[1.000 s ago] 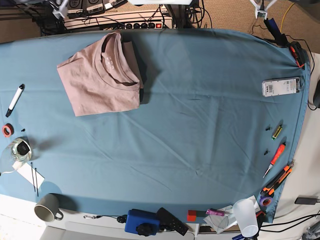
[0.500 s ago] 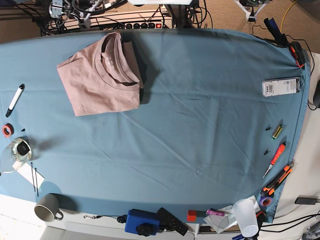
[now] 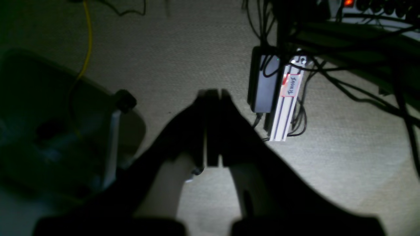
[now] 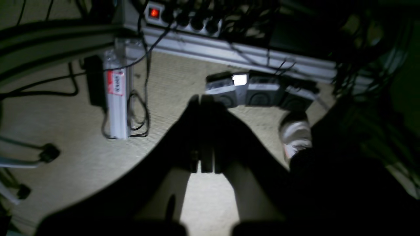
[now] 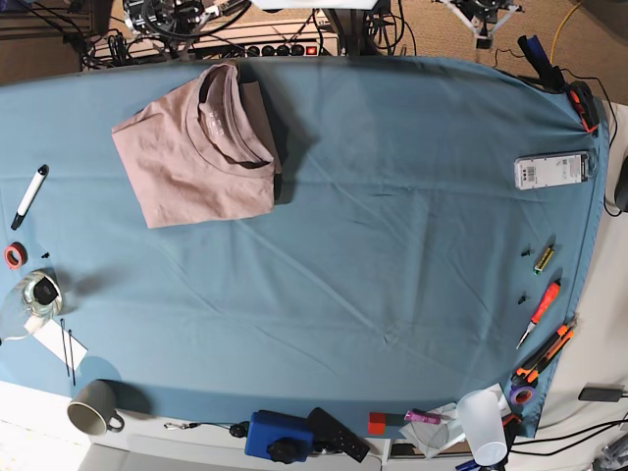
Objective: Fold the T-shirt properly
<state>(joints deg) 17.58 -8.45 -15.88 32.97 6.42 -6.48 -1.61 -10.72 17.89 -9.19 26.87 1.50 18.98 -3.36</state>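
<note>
The T-shirt (image 5: 201, 152) is seen folded into a compact, roughly square bundle at about the 10 o'clock position of the blue-teal table cloth (image 5: 392, 245), its ribbed collar (image 5: 221, 118) turned up and facing the far edge. It is touched by neither arm.

Both arms are held beyond the far edge of the table, with only parts of them caught at the top of the base view. The left gripper (image 3: 212, 95) is pointed down at a beige carpet (image 3: 344, 157), and its dark fingers (image 3: 226, 127) are pressed together with no gap between them and nothing caught in them. A black power brick (image 3: 262, 82) and a white labelled unit (image 3: 285, 101) are seen on the floor at 2 o'clock from its tips, among black cables.

The right gripper (image 4: 203, 100) is likewise aimed at the floor, its jaws closed flat against each other and empty. A power strip (image 4: 183, 19) with a lit red switch is seen at 11 o'clock from it.

On the cloth, a black marker (image 5: 29, 196) is left at 9 o'clock, a grey mug (image 5: 93, 405) at 7 o'clock, and a white device (image 5: 551, 171) at 2 o'clock.
</note>
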